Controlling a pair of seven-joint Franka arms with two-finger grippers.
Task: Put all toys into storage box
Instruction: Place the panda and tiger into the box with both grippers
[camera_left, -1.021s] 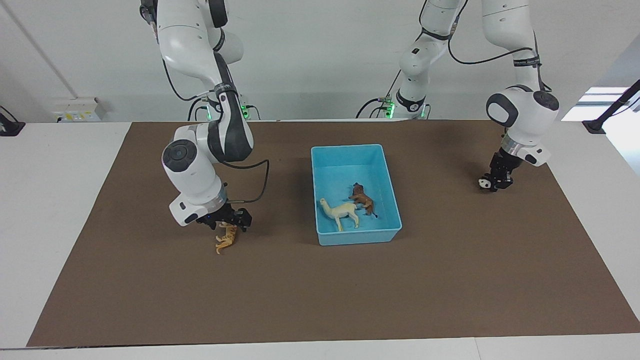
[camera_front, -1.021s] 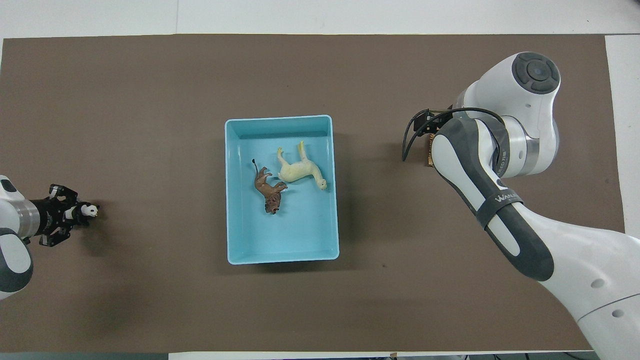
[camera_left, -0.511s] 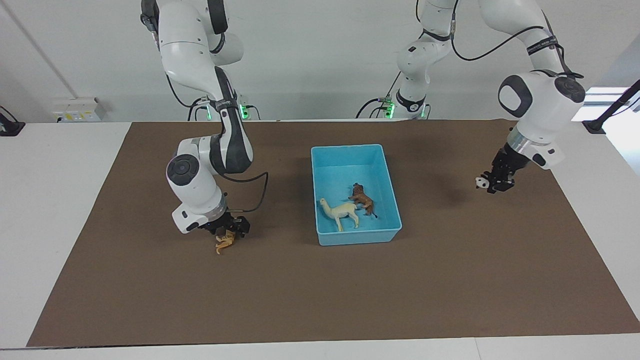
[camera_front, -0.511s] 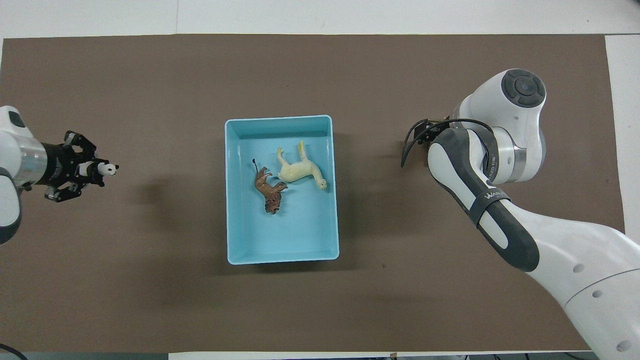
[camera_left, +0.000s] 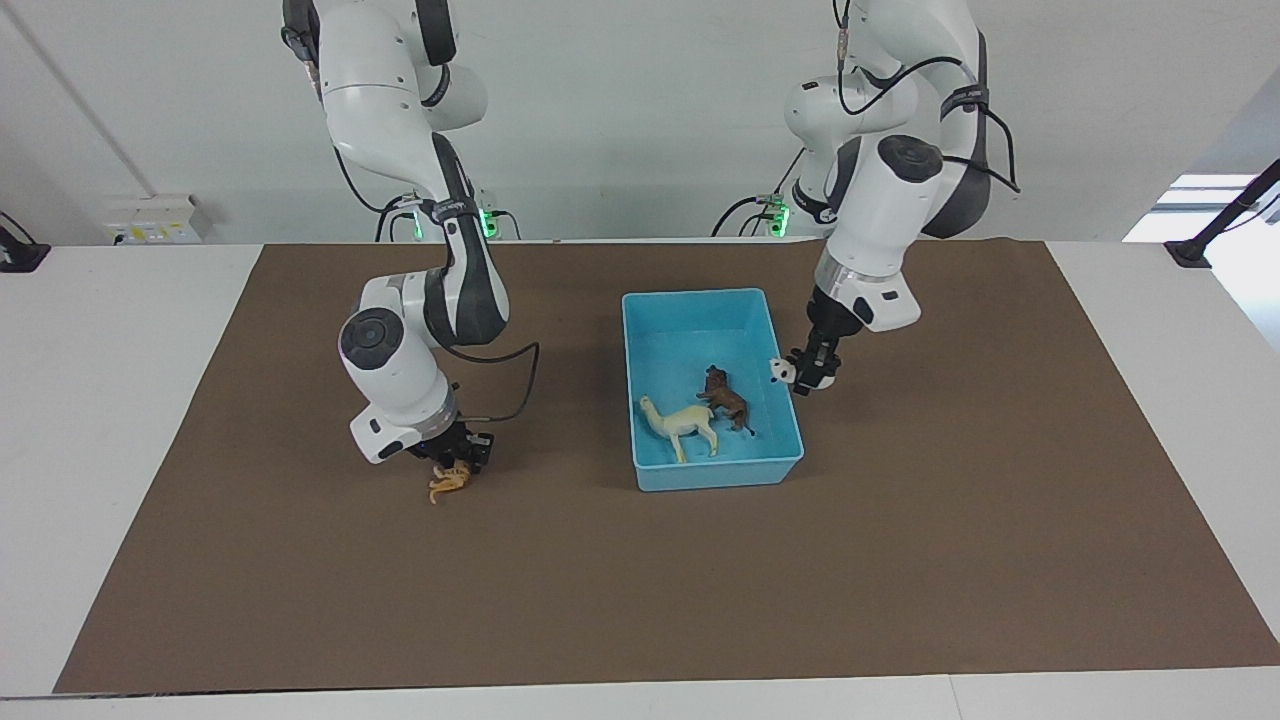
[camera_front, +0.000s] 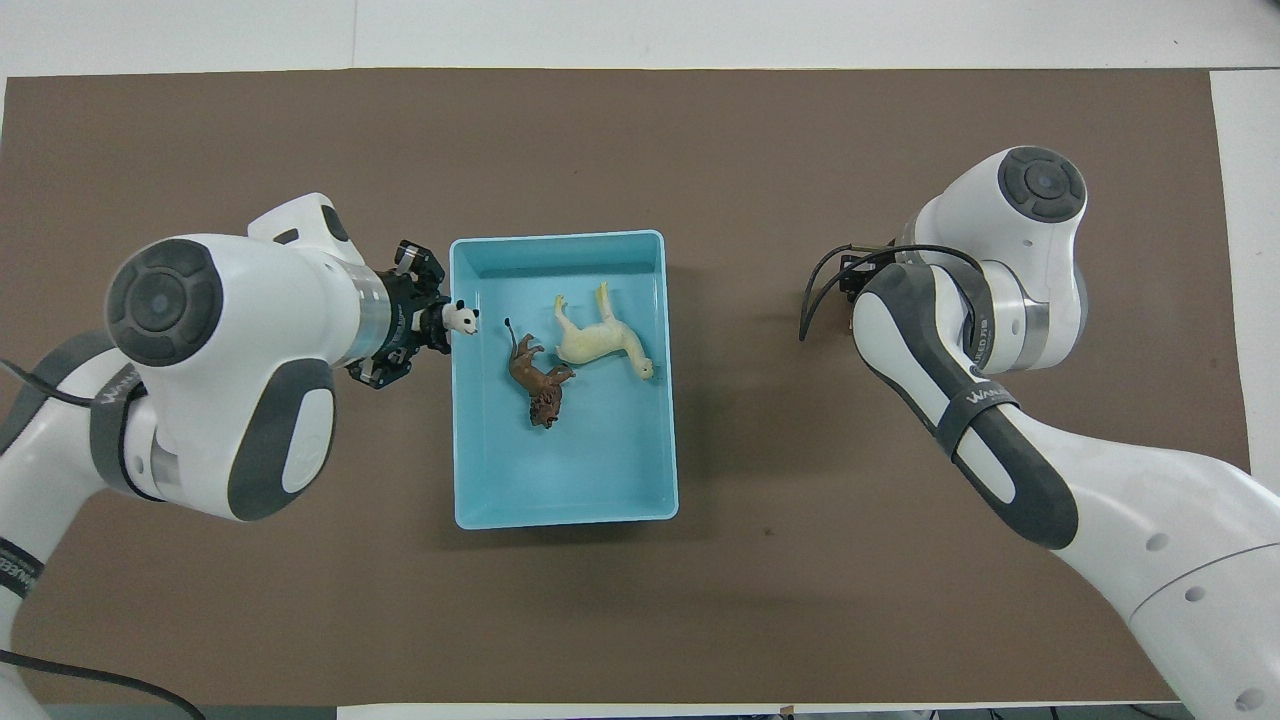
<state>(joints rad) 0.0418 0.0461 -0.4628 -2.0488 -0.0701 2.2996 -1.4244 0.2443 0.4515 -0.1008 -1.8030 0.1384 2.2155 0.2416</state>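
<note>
Just right of centre in the facing view, the left gripper (camera_left: 812, 377) hangs over the storage box (camera_left: 715, 475) wall at the left arm's end, its fingers clamped on the panda (camera_left: 779, 371), whose head pokes in over the rim; from overhead the panda (camera_front: 461, 320) sits at the box's (camera_front: 565, 512) upper left edge. Inside the box lie the cream-white llama (camera_left: 683, 425) and, touching it, the brown lion (camera_left: 728, 398). At lower left of the facing view the right gripper (camera_left: 455, 462) is low over the mat (camera_left: 640, 590), closing on the orange tiger (camera_left: 447, 483), which lies below its fingers; overhead, the arm hides both.
</note>
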